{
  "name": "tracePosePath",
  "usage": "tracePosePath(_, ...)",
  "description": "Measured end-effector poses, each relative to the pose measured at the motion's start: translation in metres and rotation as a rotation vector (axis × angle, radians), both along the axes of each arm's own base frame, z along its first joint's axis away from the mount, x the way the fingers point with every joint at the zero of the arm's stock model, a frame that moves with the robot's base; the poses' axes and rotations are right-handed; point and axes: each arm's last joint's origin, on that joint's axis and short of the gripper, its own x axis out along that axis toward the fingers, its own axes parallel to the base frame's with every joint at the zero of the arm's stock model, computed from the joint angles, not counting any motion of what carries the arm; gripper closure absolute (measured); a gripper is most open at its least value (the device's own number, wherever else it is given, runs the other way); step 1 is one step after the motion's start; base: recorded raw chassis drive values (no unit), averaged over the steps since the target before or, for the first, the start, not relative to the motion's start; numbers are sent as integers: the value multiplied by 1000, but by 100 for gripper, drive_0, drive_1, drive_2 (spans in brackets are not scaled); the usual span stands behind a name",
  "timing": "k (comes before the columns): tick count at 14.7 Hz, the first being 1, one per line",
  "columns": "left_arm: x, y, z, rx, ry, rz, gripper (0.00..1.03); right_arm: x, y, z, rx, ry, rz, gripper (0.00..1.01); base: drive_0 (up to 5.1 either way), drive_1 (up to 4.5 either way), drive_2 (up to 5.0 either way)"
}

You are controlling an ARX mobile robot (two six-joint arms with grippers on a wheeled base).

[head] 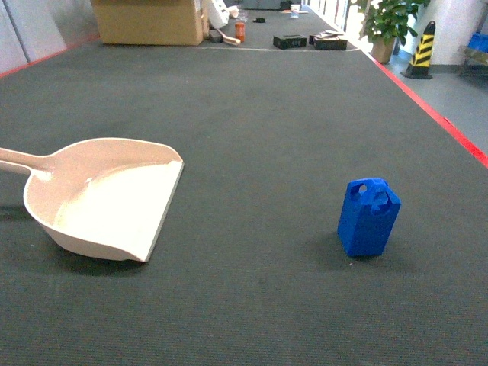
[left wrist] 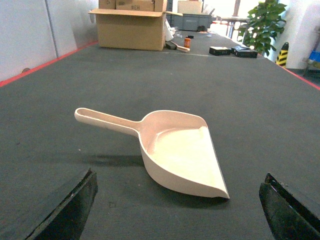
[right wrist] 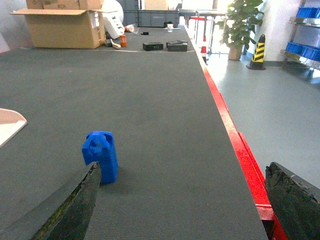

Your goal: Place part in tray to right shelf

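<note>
Two claws hang low over the dark grey matted surface point(head: 252, 114), each with its fingers spread wide and nothing between them. Ahead of the left claw point(left wrist: 177, 210), just beyond its fingertips and between them, lies the glossy cream-beige plastic dustpan-shaped tray point(left wrist: 180, 150), handle pointing away to the left. Ahead of the right claw point(right wrist: 182, 205), close to its left finger point(right wrist: 75, 205), the small bright blue plastic block with holes point(right wrist: 101, 155) stands upright, well apart from the tray.

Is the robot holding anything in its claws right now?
No. Both grippers, left and right, are open and empty; the blue block and scoop sit untouched.
</note>
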Motion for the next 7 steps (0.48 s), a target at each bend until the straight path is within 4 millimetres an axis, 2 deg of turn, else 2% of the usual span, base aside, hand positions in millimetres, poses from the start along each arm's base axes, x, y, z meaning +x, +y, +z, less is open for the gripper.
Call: tracePosePath(7,0,0,0,0,0,0,5,0,0,0,0,0,0,3,0,0,0)
